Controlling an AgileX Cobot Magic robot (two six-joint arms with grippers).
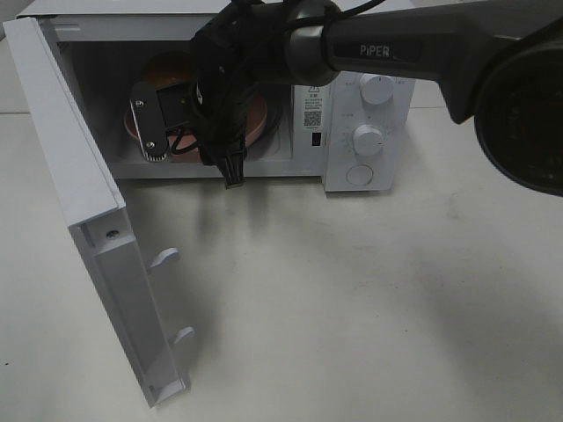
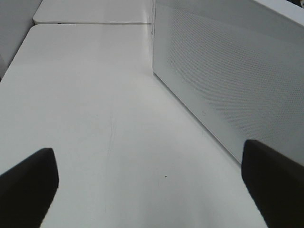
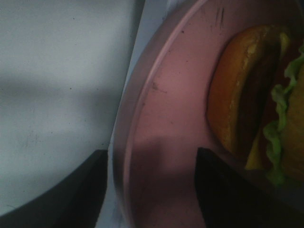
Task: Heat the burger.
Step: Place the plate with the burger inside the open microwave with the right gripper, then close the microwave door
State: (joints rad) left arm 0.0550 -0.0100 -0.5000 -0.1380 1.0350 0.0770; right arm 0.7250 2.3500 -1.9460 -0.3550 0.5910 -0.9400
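Your left gripper (image 2: 151, 187): fingers (image 2: 28, 185) wide apart over the tabletop (image 2: 95, 95), beside a perforated panel (image 2: 228, 71). Next, the door (image 1: 88, 211) of the microwave (image 1: 369, 97) stands open. Inside, the burger (image 3: 247, 109) sits on a pink plate (image 3: 166, 104). Right gripper (image 3: 152, 190): fingers apart, straddling the plate rim, not clamped.

The right arm (image 1: 413, 48) reaches from the upper right of the overhead view across the middle, its wrist (image 1: 224, 79) angled downward. The right gripper (image 3: 152, 190) has its two dark fingers (image 3: 228, 190) parted. The left gripper (image 2: 149, 185) has its jaws spread wide and empty.
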